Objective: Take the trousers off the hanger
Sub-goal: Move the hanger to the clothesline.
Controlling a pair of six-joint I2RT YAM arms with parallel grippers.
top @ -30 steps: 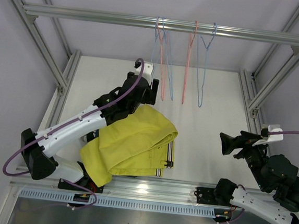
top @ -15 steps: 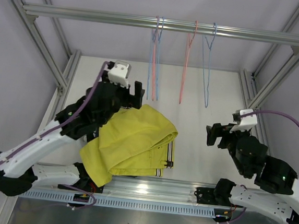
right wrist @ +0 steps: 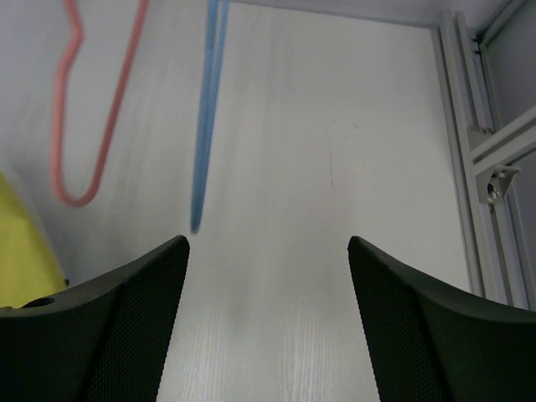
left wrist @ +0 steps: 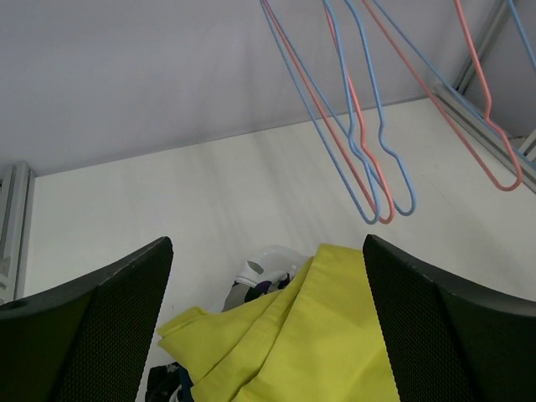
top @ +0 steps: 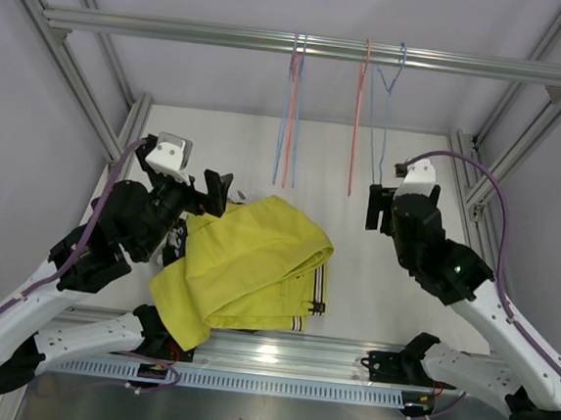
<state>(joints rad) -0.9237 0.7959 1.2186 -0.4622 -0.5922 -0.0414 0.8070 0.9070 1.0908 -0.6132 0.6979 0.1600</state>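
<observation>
Top external view shows the yellow trousers (top: 256,267) lying on the table (top: 391,298), off the bare hangers (top: 291,113), folded in a bundle. The left gripper (top: 218,189), spread wide and empty, hangs just beside them. The right gripper (top: 377,209), spread too, is farther off.

1. A white table (top: 372,287) fills the middle of the overhead view, with metal rails (top: 117,166) along its sides.
2. Folded mustard yellow trousers (top: 256,262) lie on its near left part, the striped waistband toward the centre.
3. Pale and dark cloth (left wrist: 255,275) pokes out from beneath their far edge.
</observation>
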